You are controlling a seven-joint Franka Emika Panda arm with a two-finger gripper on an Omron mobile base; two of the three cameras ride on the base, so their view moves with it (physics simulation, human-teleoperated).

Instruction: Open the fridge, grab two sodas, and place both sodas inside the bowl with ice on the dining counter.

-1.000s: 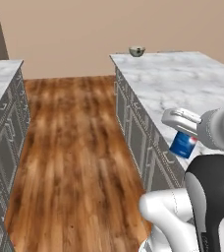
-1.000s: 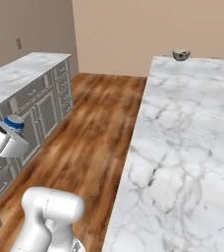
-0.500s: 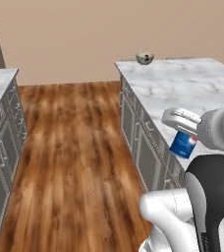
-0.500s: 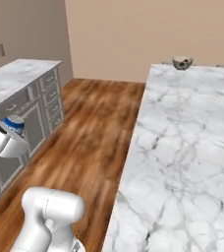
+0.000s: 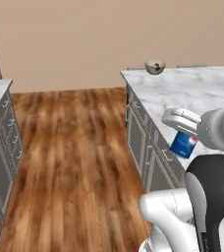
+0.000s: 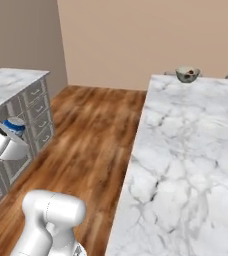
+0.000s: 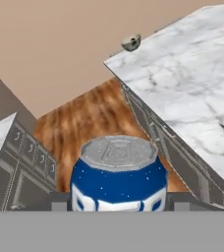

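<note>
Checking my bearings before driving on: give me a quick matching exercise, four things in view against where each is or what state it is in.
Things:
1. soda can
2. bowl
3. dining counter
4. gripper

States:
A. white marble top with grey veins
B. shut on a can
C. on the counter's far end
D. blue, held in the jaws

Pairs: 1-D, 2-C, 3-A, 4-B

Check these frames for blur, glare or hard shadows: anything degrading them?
Left base view: flat even light, bowl small and soft. Right base view: marble dining counter veining smeared, no glare. Hand view: tilted; blue can between the end effector tips is sharp.
</note>
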